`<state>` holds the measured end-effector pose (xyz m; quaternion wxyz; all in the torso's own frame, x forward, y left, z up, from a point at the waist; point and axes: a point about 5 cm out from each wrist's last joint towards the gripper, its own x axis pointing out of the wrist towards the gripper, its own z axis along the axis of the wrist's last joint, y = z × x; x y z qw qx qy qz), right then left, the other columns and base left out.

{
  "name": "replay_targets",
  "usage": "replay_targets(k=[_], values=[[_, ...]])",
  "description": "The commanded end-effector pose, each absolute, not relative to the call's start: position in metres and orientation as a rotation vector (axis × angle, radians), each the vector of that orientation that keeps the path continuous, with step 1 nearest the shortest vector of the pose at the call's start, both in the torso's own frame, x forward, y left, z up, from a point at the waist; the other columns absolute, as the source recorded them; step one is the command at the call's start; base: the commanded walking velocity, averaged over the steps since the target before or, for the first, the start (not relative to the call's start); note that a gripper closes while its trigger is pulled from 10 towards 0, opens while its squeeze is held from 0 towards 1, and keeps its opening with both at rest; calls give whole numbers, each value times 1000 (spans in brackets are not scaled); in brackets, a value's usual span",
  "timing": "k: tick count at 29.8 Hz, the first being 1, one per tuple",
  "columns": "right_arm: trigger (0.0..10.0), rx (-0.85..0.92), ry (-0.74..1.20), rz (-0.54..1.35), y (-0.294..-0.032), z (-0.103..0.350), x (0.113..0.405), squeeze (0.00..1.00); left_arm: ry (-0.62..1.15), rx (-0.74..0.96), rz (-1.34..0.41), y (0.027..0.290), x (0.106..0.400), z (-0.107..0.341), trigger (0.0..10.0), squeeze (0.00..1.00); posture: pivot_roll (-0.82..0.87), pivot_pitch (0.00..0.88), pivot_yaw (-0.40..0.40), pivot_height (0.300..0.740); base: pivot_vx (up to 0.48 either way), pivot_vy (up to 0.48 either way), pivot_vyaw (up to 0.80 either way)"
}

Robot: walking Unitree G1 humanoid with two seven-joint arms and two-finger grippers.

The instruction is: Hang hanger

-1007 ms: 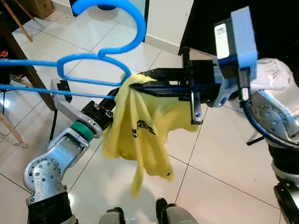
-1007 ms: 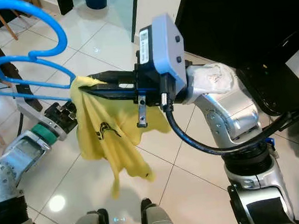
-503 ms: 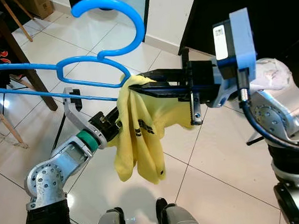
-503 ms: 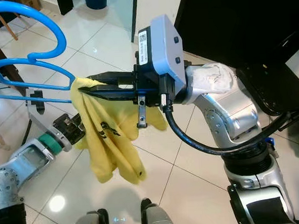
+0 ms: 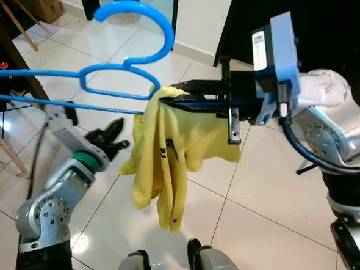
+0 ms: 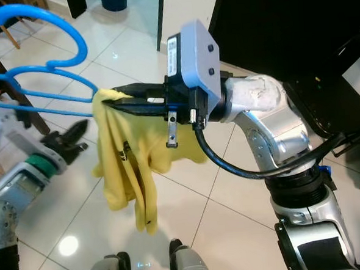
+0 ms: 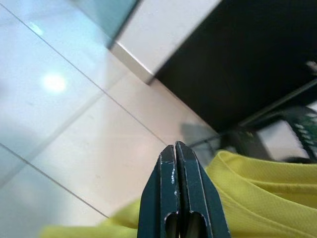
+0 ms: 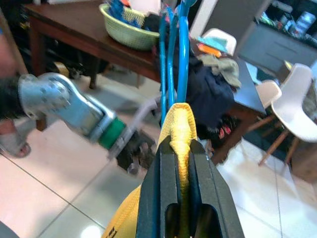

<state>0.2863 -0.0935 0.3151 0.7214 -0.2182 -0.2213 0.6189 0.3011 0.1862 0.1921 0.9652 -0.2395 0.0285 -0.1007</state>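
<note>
1. Hanger status: the large blue plastic clothes hanger (image 5: 112, 75) is held up in the air in front of the robot, above the pale tiled floor (image 5: 256, 185). Its hook points up and away from the robot and its long bars run off toward the robot's left.
2. Garment: a yellow cloth T-shirt with a small dark print (image 5: 163, 154) drapes from the hanger's near end. It hangs bunched and uneven, well clear of the floor.
3. Right gripper (image 6: 114, 102): clenched on the yellow cloth at the hanger's near end, with the fabric pinched between its fingers (image 8: 161, 168). The plastic bar is also inside the pinch.
4. Left gripper (image 5: 116, 133): just beside the shirt's left edge, apart from it. Its fingers (image 7: 176, 193) are pressed together and grasp nothing.
5. Step in hand, as a judgement: the load is to be carried to a rail or peg, of which none is in view. The right grip should stay firm and level, since it bears the whole weight and a tilt could let the shirt slide off. The free left gripper would do well to steady the long bars or take the hook neck before it is offered up.
6. Containers: a green woven basket (image 8: 131, 25) stands on a dark wooden table (image 8: 74, 34) in the right wrist view. It holds mixed items, blue among them, too blurred to identify.
</note>
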Motion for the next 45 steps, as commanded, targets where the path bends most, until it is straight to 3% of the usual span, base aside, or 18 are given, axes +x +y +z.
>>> replay_targets(k=[1,8,10,11,13,14,15,18,22,24,26,28,31,32,33,34,37,45], values=[[0,-499,-466,1310,-99,307,294,0,28,-437,-166,189,297,195,10000,0,-6,152,-13,740,0,0,0],[0,-508,-443,1250,-105,303,302,0,-3,-404,-154,190,293,200,10000,0,-1,153,-12,740,0,0,0],[0,-505,-457,1253,-105,305,301,0,22,-417,-201,186,292,199,10000,0,-6,153,-9,740,0,0,0],[0,-505,-497,1284,-101,313,295,0,64,-333,-351,180,288,196,10000,0,-8,155,-8,740,0,0,0],[0,-508,-509,1295,-99,315,293,0,74,-273,-394,179,287,195,10000,0,-8,155,-8,740,0,0,0],[0,-510,-518,1305,-98,316,292,0,64,-120,-428,178,286,194,10000,463,-5,155,-10,740,0,0,0],[0,-514,-529,1314,-97,318,290,0,43,72,-485,178,284,191,10000,1000,4,156,-12,740,0,0,0],[0,-519,-553,1325,-95,321,288,0,35,238,-579,179,283,189,10000,1000,3,155,-11,740,0,0,0],[0,-522,-565,1327,-94,322,288,0,28,243,-594,181,285,191,10000,1000,3,155,-10,740,0,0,0],[0,-523,-575,1330,-93,324,287,0,19,231,-591,184,288,194,10000,1000,2,154,-8,740,0,0,0],[0,-526,-594,1341,-90,326,283,0,12,54,-541,193,301,202,10000,1000,-5,152,0,740,0,0,0],[0,-526,-598,1343,-89,326,282,0,15,-5,-533,195,304,203,10000,1000,-5,152,0,740,0,0,0],[0,-526,-598,1343,-89,326,282,0,15,-5,-533,195,304,203,10000,1000,-5,152,0,740,0,0,0],[0,-526,-602,1342,-88,327,282,0,15,-59,-532,197,305,203,10000,420,-4,153,0,740,0,0,0],[0,-520,-607,1338,-89,328,281,0,2,-168,-513,201,308,202,10000,0,-3,153,3,740,0,0,0],[0,-520,-607,1338,-89,328,281,0,2,-168,-513,201,308,202,10000,0,-3,153,3,740,0,0,0],[0,-498,-626,1332,-89,332,280,0,-3,-449,-529,204,308,196,10000,0,-5,154,3,740,0,0,0],[0,-444,-642,1378,-89,339,275,0,92,-608,-649,194,299,182,10000,0,-5,157,1,740,0,0,0]])
